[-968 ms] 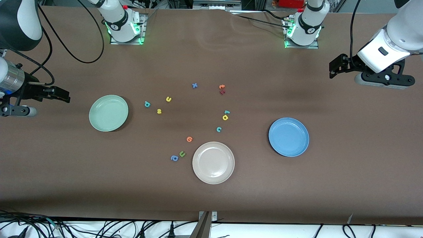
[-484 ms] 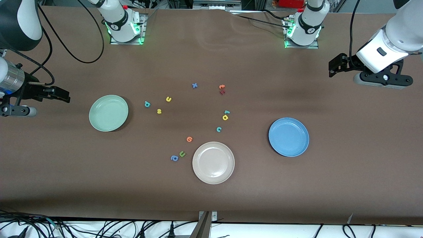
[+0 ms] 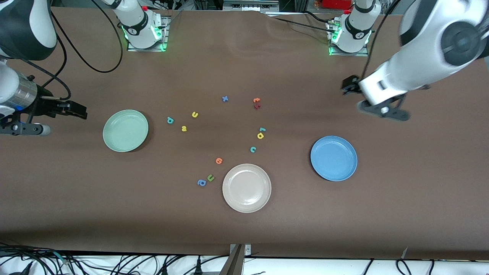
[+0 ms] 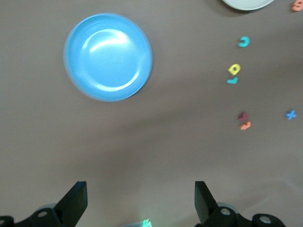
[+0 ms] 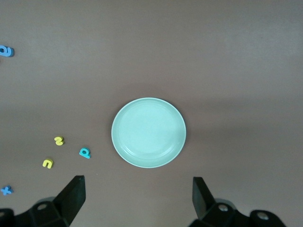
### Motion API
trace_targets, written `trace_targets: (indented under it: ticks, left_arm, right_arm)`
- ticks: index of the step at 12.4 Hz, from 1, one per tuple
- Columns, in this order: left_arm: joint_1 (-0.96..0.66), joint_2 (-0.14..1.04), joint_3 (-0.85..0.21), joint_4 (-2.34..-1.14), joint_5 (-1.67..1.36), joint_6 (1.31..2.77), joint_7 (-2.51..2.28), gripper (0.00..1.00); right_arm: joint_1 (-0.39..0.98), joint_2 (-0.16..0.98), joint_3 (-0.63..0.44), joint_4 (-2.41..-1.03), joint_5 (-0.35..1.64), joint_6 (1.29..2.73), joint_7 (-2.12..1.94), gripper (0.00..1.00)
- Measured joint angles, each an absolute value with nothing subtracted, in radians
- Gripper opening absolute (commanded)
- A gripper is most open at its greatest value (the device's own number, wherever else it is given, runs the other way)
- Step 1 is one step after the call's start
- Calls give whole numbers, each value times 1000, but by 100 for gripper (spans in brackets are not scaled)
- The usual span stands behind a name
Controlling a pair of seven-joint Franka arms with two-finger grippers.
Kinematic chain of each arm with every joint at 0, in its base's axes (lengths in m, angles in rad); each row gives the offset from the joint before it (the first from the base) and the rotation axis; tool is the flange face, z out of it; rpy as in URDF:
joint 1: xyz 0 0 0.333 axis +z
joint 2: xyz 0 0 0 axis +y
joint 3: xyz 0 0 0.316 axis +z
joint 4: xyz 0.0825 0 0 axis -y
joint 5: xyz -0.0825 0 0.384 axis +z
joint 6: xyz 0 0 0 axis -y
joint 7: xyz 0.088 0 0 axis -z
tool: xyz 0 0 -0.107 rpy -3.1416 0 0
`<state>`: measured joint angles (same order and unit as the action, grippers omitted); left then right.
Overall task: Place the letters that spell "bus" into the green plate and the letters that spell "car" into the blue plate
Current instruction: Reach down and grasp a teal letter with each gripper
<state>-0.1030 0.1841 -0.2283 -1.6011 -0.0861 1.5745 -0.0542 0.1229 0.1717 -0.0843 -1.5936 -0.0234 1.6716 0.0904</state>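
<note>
The teal "b" point(image 3: 170, 120), yellow "u" point(image 3: 195, 114) and yellow "s" point(image 3: 184, 128) lie on the table beside the green plate point(image 3: 125, 130). Teal "r" point(image 3: 262, 130), yellow "a" point(image 3: 260, 135) and teal "c" point(image 3: 253, 149) lie in a loose group midway between the plates, apart from the blue plate point(image 3: 334, 158). Both plates hold nothing. My left gripper point(image 3: 347, 86) hangs open over bare table beside the blue plate point(image 4: 108, 56). My right gripper point(image 3: 76, 110) is open over bare table beside the green plate point(image 5: 148, 132).
A beige-white plate point(image 3: 246, 188) sits nearest the front camera. Beside it lie an orange letter point(image 3: 219, 160), a green "u" point(image 3: 210, 177) and a blue "a" point(image 3: 201, 183). A blue "x" point(image 3: 225, 99), an orange letter point(image 3: 256, 100) and a dark red one point(image 3: 256, 106) lie nearer the bases.
My left arm has swung in from the table's end toward the blue plate. My right gripper has edged slightly toward the green plate. No letter has moved.
</note>
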Motion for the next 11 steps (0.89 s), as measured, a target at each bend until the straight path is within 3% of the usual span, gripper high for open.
trace_targets:
  ticks: [6,9,11]
  left_arm:
    - [-307,487,-234,-1613,-87,2070,-68,96]
    - [-366,655,-233,-1615,-81,2346,-68,85]
    - [-399,739,-230,-1612,-15,2461,-66,85]
  right_arm:
    - [168,180,-22,-1801,-22,1889,273,99]
    - [170,191,37,-1989,-21,2120,375,100]
    - [172,213,65,-2141,-21,2332,431,99]
